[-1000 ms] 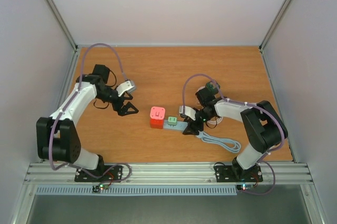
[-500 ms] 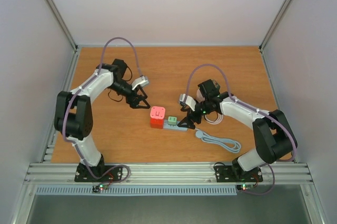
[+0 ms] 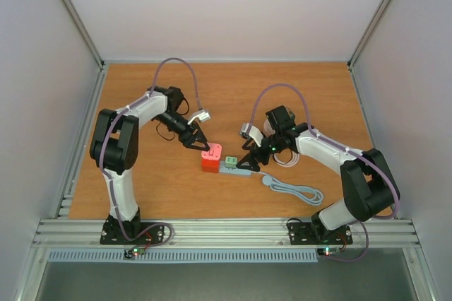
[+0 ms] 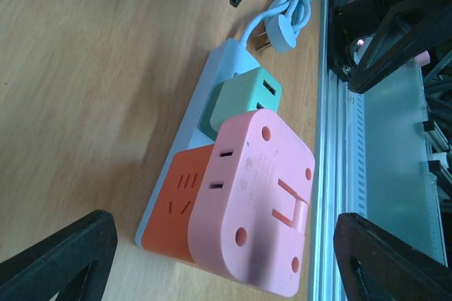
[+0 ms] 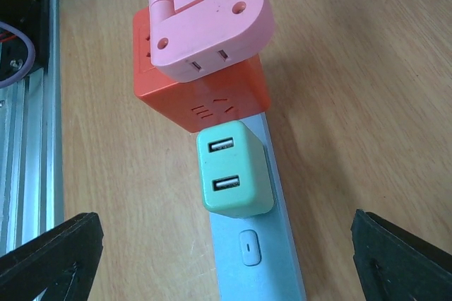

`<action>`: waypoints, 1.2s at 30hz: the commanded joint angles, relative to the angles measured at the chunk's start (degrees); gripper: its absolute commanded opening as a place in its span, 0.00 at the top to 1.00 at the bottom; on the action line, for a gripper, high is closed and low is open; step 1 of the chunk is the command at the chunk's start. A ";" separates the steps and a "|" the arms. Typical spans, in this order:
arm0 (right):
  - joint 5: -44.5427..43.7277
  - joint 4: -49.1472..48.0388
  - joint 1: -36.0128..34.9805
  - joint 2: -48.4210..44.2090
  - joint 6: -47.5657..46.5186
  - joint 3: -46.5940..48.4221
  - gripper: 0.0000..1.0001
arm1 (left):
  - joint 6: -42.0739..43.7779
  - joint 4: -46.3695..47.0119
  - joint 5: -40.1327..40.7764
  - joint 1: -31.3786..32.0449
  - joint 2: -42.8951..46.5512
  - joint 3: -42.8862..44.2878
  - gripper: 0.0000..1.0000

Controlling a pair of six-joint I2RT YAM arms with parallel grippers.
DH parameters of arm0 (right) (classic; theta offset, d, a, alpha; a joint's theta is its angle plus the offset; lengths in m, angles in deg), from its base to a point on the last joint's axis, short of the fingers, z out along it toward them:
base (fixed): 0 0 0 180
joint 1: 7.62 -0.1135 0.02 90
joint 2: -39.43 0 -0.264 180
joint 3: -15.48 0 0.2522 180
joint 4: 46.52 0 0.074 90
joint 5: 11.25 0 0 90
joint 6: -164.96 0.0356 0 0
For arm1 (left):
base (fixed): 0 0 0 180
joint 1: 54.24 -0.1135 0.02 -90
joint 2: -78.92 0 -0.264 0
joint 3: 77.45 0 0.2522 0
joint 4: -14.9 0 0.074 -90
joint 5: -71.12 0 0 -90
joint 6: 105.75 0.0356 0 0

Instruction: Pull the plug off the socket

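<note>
Near the middle of the wooden table [image 3: 141,181], a pale blue-grey power strip [image 3: 239,170] lies flat with two things seated in it. One is a green USB charger [image 5: 233,174]. The other, close to the charger at the strip's left end, is an orange-and-pink cube adapter [image 4: 247,195] with its pink part on top. The left fingers [image 4: 63,258] are spread wide apart, hanging right by the adapter's pink top and gripping nothing; in the left wrist view the adapter shows between them. The right fingers [image 5: 49,255] are also spread wide and hold nothing, poised over the strip on the charger's right. The strip's pale cord [image 3: 293,189] curls toward the right arm's base, and its pronged end [image 4: 282,32] lies loose on the table.
</note>
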 commanded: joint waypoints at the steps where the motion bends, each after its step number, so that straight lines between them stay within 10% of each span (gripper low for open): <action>1: 0.42 -0.94 0.09 -1.48 2.31 0.45 0.03 | 1.27 -2.71 -2.22 0.89 -0.82 1.36 0.15; 19: 0.27 -5.18 0.09 -1.20 5.23 -0.49 0.03 | 15.69 -14.61 -4.40 1.08 4.86 0.92 0.43; 36: 2.14 -20.52 -6.19 -1.02 9.22 -5.31 0.02 | 9.69 0.60 0.43 1.99 15.07 -5.60 0.59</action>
